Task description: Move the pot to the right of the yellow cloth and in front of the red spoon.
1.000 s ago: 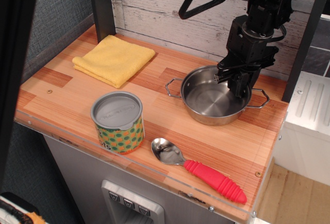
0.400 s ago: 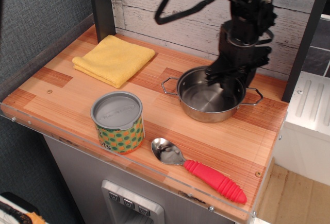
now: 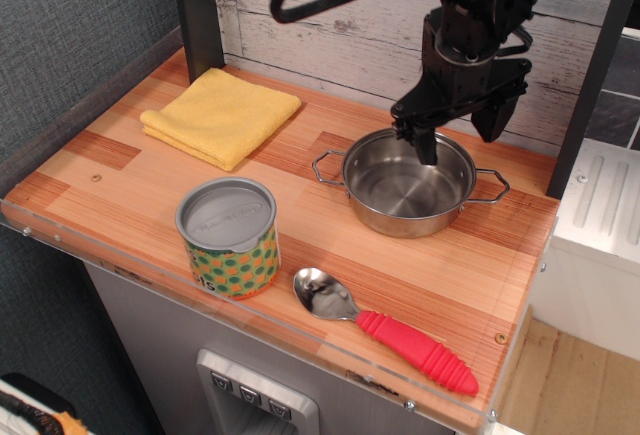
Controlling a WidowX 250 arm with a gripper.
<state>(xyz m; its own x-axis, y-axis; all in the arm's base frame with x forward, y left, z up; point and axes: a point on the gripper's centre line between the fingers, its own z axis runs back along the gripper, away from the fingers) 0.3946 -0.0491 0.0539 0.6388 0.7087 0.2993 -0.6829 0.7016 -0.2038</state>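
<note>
The shiny steel pot (image 3: 407, 186) with two wire loop handles sits on the wooden counter (image 3: 120, 190), right of the folded yellow cloth (image 3: 221, 115) and behind the red-handled spoon (image 3: 390, 329). My gripper (image 3: 458, 125) hangs just above the pot's back rim. Its jaws are spread wide and hold nothing. One finger (image 3: 424, 142) dips just over the pot's inner back edge; the other is out past the rim on the right.
A green-and-orange patterned can (image 3: 229, 237) with a grey lid stands at the front, left of the spoon. A white plank wall rises behind the counter. A dark post (image 3: 197, 15) stands at the back left. The counter's front edge has a clear strip.
The pot slid a little left and back. The gripper then opened, let go of the pot's rim and rose above it.
</note>
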